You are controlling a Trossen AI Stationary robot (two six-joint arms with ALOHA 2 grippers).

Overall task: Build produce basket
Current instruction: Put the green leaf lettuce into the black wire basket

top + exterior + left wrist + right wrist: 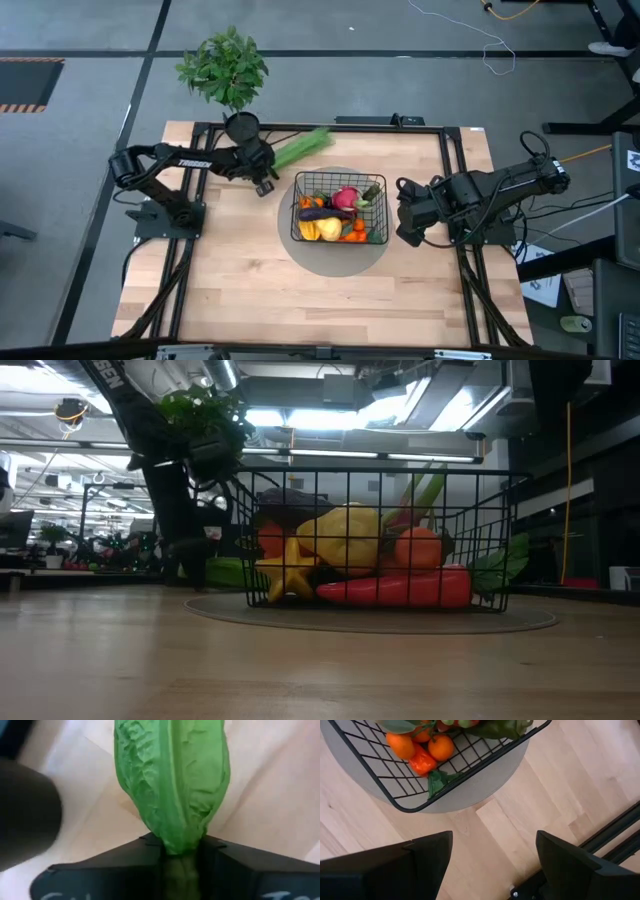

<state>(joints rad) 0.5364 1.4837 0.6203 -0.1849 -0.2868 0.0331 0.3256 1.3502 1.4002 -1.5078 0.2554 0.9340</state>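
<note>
On the left side of the table, our left gripper (pixel 266 176) has its fingers (pixel 125 865) drawn in narrow around the stem end of the lettuce (pixel 303 147), and the left wrist view shows the green stalk pinched between the two dark pads. The lettuce lies flat on the table (pixel 240 270), just beyond the basket's far left corner, with its long axis running from our gripper away toward the far right edge of the table. It looks long, pale green at the stalk and crinkled along the leaf, about as long as the basket is wide. Behind it stands a potted plant (pixel 225 70), close enough that we judge a lift should go straight up first.

The basket (pixel 340 208) sits near the table's middle on a round grey mat (pixel 335 262), just to the right of our left gripper. It already holds a yellow fruit (pixel 330 229), a pink dragon fruit (pixel 345 197), tangerines (pixel 415 745) and a red pepper (pixel 400 588). We judge the lettuce must be carried rightward and turned to lie along the basket.

Farther right, our right gripper (pixel 408 215) waits beside the basket with fingers spread wide, holding nothing.
</note>
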